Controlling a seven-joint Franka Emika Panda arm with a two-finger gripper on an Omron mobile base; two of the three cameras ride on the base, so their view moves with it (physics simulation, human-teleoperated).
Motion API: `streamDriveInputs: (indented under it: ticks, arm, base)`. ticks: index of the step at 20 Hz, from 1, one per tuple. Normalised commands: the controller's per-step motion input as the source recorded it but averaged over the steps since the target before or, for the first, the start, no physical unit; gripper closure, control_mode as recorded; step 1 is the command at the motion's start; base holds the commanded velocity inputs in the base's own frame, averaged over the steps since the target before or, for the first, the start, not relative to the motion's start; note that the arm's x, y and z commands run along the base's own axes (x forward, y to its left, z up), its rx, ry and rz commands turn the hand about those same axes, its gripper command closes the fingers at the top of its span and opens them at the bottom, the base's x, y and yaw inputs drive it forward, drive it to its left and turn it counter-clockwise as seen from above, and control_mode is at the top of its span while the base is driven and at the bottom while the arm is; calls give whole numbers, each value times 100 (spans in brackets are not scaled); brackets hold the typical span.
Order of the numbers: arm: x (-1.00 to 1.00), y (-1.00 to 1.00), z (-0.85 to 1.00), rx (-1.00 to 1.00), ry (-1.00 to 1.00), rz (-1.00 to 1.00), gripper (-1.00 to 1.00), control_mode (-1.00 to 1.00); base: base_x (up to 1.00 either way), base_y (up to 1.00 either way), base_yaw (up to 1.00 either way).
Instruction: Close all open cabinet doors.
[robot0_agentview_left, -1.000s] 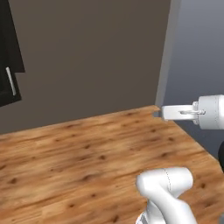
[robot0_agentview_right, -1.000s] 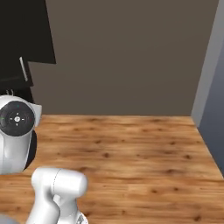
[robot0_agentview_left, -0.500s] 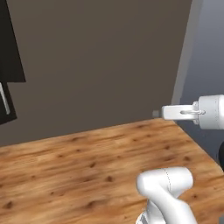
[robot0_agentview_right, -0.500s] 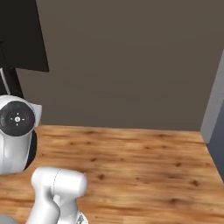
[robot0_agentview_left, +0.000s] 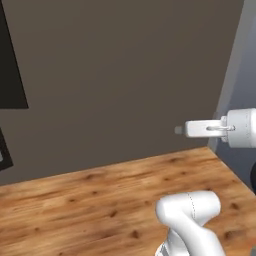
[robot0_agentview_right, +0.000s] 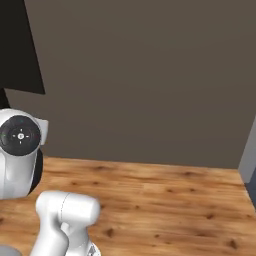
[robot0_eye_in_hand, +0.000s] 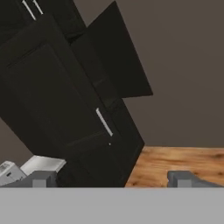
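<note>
In the hand view, which is rolled, a black cabinet door (robot0_eye_in_hand: 57, 96) with a slim silver handle (robot0_eye_in_hand: 104, 121) stands swung out from the black cabinets. Behind it a second black door panel (robot0_eye_in_hand: 116, 57) also sticks out against the brown wall. My gripper (robot0_eye_in_hand: 111, 179) is open and holds nothing; its two fingertips sit far apart at the bottom, well short of the doors. In the left base view the gripper (robot0_agentview_left: 180, 130) points left above the counter's right end. A black cabinet edge (robot0_agentview_left: 10, 60) shows at the far left there, and as a black cabinet edge (robot0_agentview_right: 20, 45) in the right base view.
A wooden counter (robot0_agentview_left: 100, 200) runs along a brown wall (robot0_agentview_left: 125, 75). A grey wall or tall panel (robot0_agentview_left: 240, 75) closes off its right end. A light grey appliance (robot0_eye_in_hand: 26, 166) sits low beside the black cabinets in the hand view.
The whole picture has grown and spread outward in both base views, so the base has driven closer to the wall. The arm keeps the same pose.
</note>
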Motion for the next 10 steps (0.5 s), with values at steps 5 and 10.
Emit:
streamDriveInputs:
  ticks: [5,10]
  arm:
    - [0,0,0,0,0,0,-100,100]
    - [0,0,0,0,0,0,-100,100]
  base:
    - [64,0,12]
    - [50,-2,40]
